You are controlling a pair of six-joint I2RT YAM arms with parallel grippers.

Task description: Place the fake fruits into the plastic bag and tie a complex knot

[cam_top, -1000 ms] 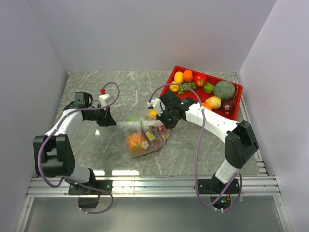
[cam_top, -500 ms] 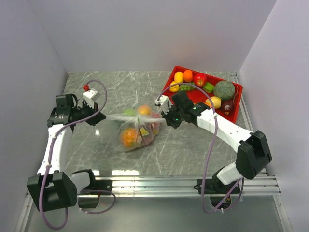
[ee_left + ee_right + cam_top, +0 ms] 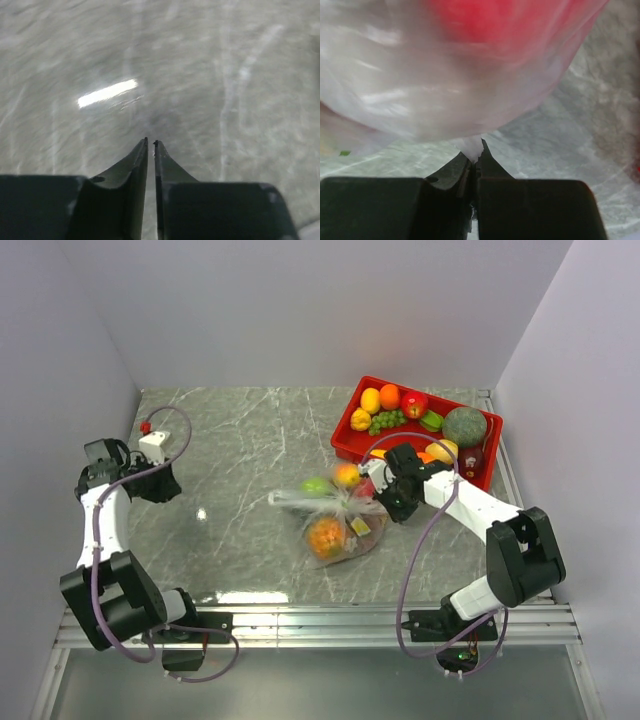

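Observation:
The clear plastic bag (image 3: 340, 530) lies on the marble table right of centre, holding fake fruits: a green one (image 3: 317, 485), an orange one (image 3: 347, 475) and another orange one (image 3: 326, 536). Its film is bunched into a neck (image 3: 346, 503) with a whitish tail (image 3: 285, 498) pointing left. My right gripper (image 3: 384, 498) is shut on the bag's film at its right side. In the right wrist view the film (image 3: 470, 145) is pinched at the gripper (image 3: 476, 150), with a red fruit (image 3: 485, 20) seen through the bag. My left gripper (image 3: 167, 490) is shut and empty at the far left (image 3: 150, 143).
A red tray (image 3: 345, 426) at the back right holds several fruits, among them green grapes (image 3: 386, 421), a red apple (image 3: 414, 404), a green melon (image 3: 464, 426) and a purple fruit (image 3: 470, 461). Grey walls enclose the table's left, back and right.
The left gripper has let go of the bag's tail and drawn back to the far left. The right gripper has pulled the bag to the right, toward the tray.

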